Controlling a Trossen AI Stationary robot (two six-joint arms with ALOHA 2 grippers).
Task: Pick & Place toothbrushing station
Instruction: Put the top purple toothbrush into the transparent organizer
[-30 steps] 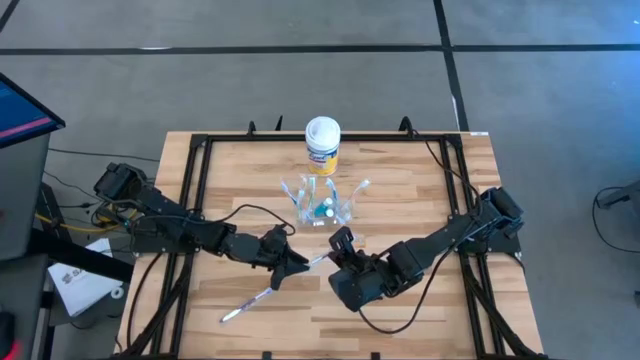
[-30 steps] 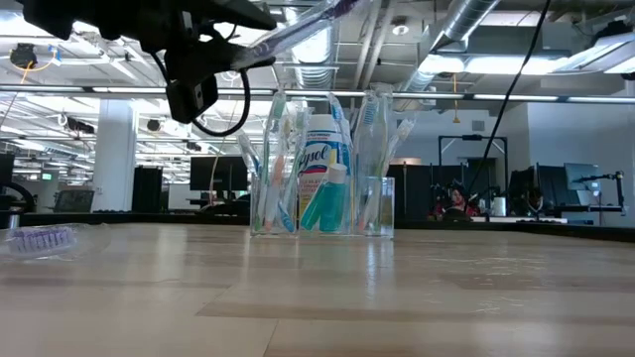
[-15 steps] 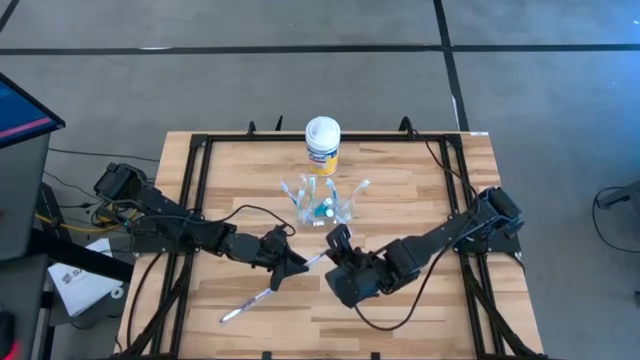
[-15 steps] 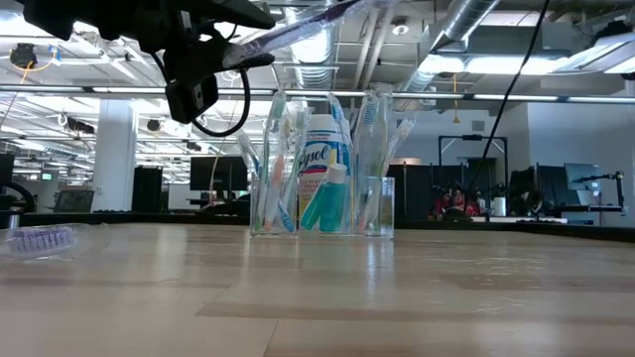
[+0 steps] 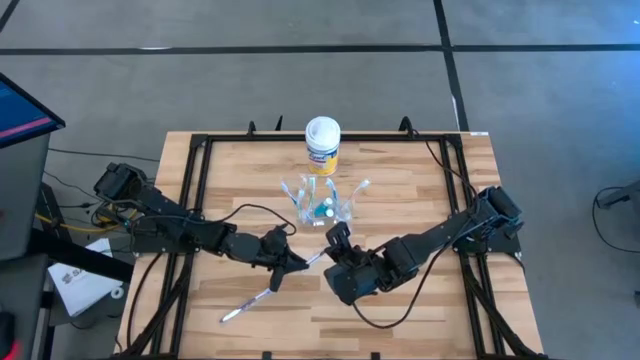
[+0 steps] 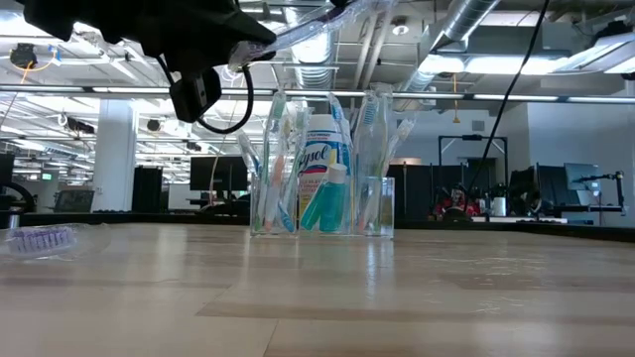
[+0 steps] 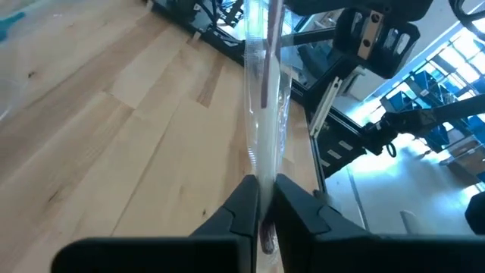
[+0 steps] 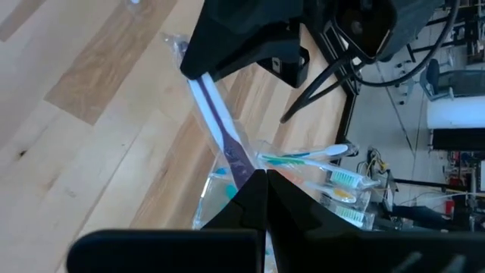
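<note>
High view: near the table's (image 5: 420, 320) front edge a wrapped toothbrush (image 5: 247, 304) lies alone. Above mid-table the left gripper (image 5: 291, 264) and right gripper (image 5: 332, 250) are both clamped on a second wrapped brush (image 5: 312, 260), one at each end. Beyond them the clear cup (image 6: 321, 204) stands holding upright toothbrushes (image 6: 276, 169) and a teal tube (image 6: 319, 198). Farthest, the yellow canister (image 5: 322, 144), white-lidded, reads "Lysol".

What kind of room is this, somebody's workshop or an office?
Most likely an open-plan office or lab: beyond the wooden table the low view shows rows of desks with monitors, exposed ceiling ducts and strip lighting, while the high view shows a smooth grey concrete floor.
</note>
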